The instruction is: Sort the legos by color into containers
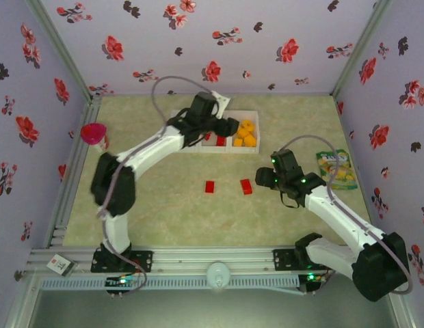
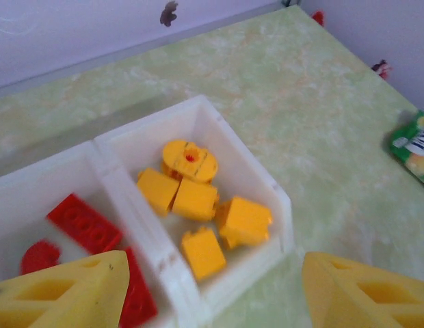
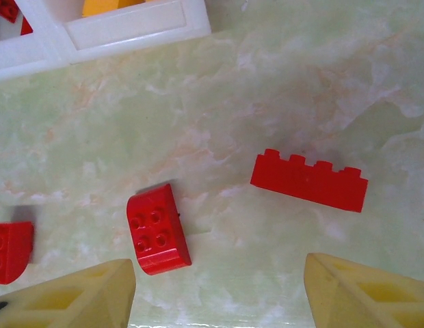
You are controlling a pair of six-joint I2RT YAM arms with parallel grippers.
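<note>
Left gripper (image 2: 212, 277) hangs open-jawed and empty over the white plastic tray (image 2: 284, 205), yellow lego bricks (image 2: 195, 198) in its end bin, red lego pieces (image 2: 85, 222) next door. Right gripper (image 3: 219, 277), spread and empty, hovers above a rounded red brick (image 3: 157, 229) and a long red brick (image 3: 309, 181) on the green marbled table (image 3: 267, 89).

Soft, even light comes from overhead; the red bricks (image 3: 309, 181) throw only short, faint shadows on the tabletop (image 3: 267, 82). The top view looks hazy and washed-out; the wrist views are slightly soft.

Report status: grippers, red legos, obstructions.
Left gripper open, empty, at bins. Right gripper open near rounded red brick. Long red brick, third red brick loose nearby. Nothing blocking.
</note>
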